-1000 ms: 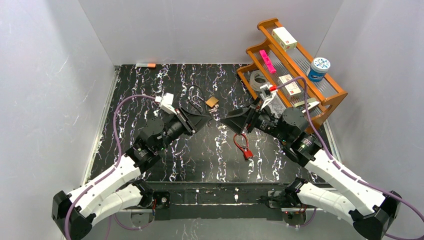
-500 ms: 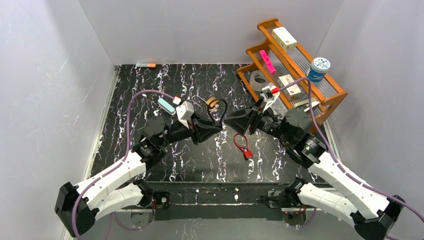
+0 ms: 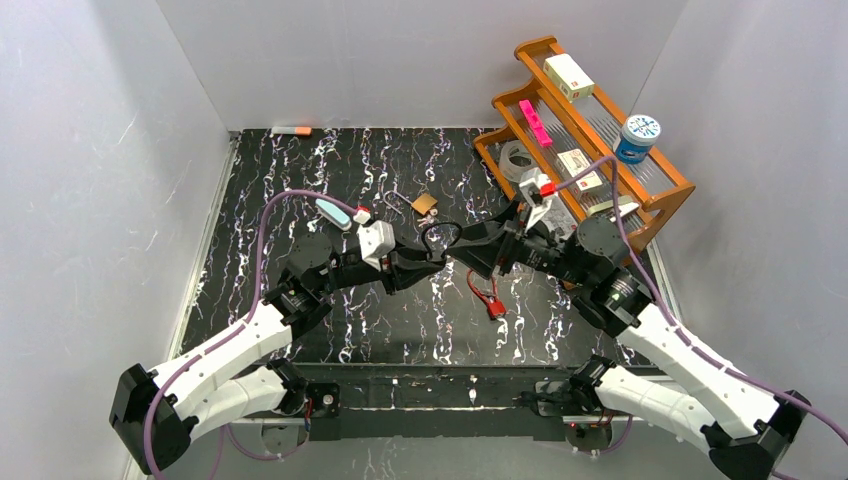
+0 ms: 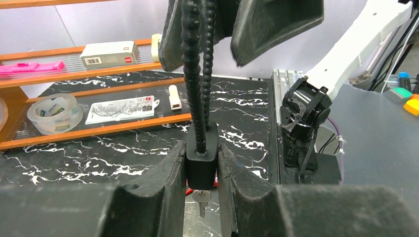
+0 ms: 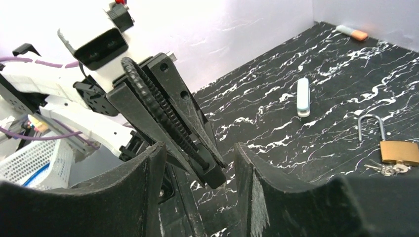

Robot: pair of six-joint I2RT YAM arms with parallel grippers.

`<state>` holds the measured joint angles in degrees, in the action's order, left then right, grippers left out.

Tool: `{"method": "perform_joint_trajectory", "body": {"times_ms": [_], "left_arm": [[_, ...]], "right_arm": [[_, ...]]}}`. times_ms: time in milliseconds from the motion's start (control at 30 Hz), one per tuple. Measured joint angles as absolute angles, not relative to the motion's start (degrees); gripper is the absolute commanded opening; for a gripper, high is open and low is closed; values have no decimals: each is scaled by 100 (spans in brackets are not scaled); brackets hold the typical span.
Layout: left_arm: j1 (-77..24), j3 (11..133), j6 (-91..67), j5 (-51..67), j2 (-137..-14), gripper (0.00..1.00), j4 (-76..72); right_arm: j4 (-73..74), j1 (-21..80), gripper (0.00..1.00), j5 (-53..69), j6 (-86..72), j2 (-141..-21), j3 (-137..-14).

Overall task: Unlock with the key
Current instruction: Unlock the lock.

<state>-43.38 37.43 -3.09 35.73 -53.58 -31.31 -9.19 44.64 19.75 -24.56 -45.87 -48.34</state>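
Observation:
My left gripper [image 4: 201, 150] is shut on the body of a black padlock [image 4: 201, 163], held in the air above the table. Its ribbed black cable shackle [image 4: 197, 74] rises from the body. A silver key [image 4: 201, 201] sticks out of the underside. In the top view the left gripper [image 3: 428, 262] and right gripper [image 3: 462, 248] meet mid-table, the shackle loop [image 3: 438, 236] between them. My right gripper [image 5: 200, 148] is open, its fingers up by the shackle, above the lock body [image 5: 216, 174], without touching it.
A red padlock [image 3: 488, 293] lies on the black marbled table below the grippers. A brass padlock [image 5: 399, 152] with keys [image 5: 388, 169] and a white stick [image 5: 303, 96] lie further back. A wooden shelf [image 3: 655, 195] with tape, boxes and a jar stands at the right.
My left gripper has swung right and brought the black padlock over to the right gripper. The right gripper has closed partway, its still open fingers now by the shackle.

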Motion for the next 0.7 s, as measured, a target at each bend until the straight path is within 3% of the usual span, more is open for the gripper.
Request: {"method": "perform_joint_trajectory", "body": {"times_ms": [233,300,400,700], "left_arm": [[-4342,3743,-220,2893,-5343,0,-2915],[-4342,3774,-156,2349,-5352,0,-2692],[-4340,3913,-1,1706,-5487,0,-2316],[-4335,4147,43,709,-5990,0,-1817]], "right_arm": [[-904,4466,74,1791,-2381,-4762,-4834],[-895,4464,71,1302,-2403,-4652,-4814],[-928,4458,58,902,-2423,-4604,-4814],[-945,4825,54,305,-2362,-5905,-5304]]}}
